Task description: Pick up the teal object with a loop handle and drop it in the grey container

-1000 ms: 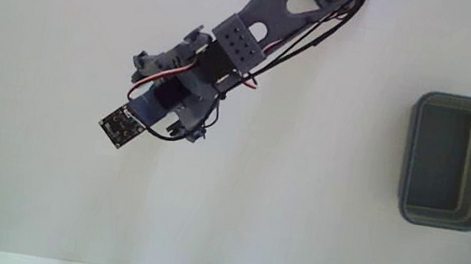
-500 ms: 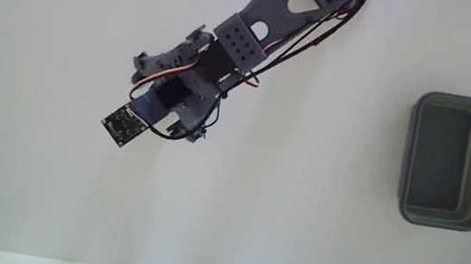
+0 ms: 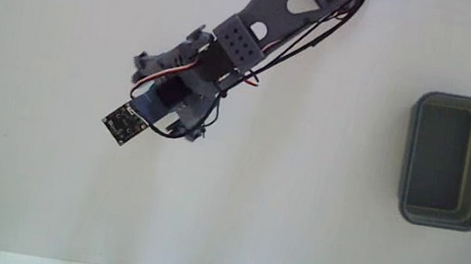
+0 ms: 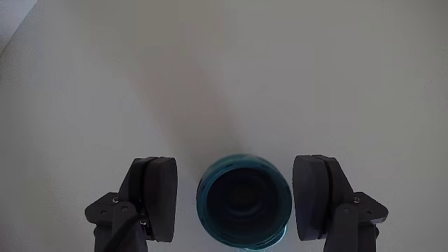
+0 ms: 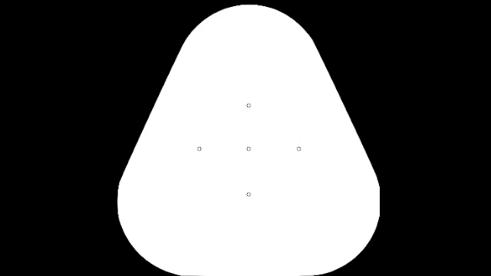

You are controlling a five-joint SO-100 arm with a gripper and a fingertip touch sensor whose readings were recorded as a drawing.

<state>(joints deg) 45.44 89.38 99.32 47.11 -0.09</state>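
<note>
Nothing has shifted since the earlier frame; my gripper [image 4: 244, 203] sits with jaws released either side of the teal object [image 4: 244, 203]. I judge closing comes next, with the grey container [image 3: 449, 161] at three o'clock in the fixed view.

The teal object with a loop handle [image 4: 244, 201] stood upright on the white surface, its dark hollow facing up in the wrist view. The grey container [image 3: 449, 161] sat far right in the fixed view, its opening upward.
</note>
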